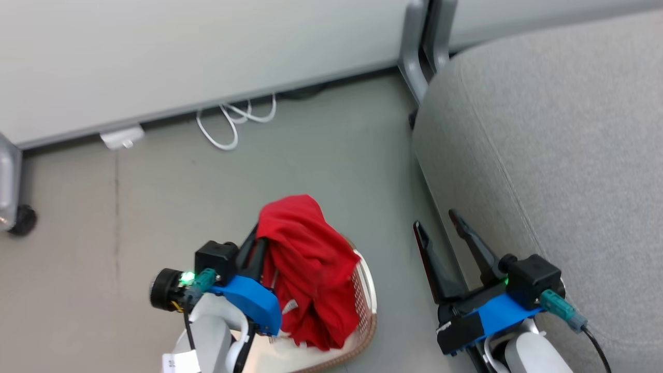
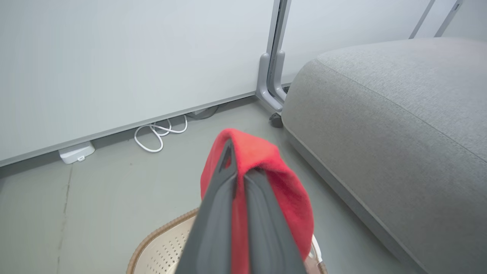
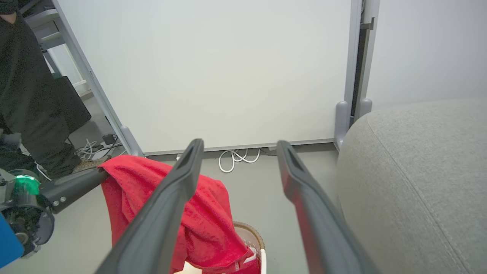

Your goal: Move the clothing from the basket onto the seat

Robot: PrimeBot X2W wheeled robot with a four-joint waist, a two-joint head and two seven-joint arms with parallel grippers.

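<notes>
The left gripper [image 2: 237, 171] is clamped on a fold of the red clothing [image 1: 305, 259], which hangs over the basket [image 1: 365, 300] with its lower end inside. The right gripper [image 1: 435, 218] has its fingers apart beside the seat [image 1: 559, 155] edge. The trailing cloth could snag the basket and slip free.

Red clothing [image 1: 305, 259] above basket [image 1: 371, 311]

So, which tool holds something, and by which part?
The left tool pinches the red garment at its top fold, above the basket. The right tool is open, empty.
</notes>
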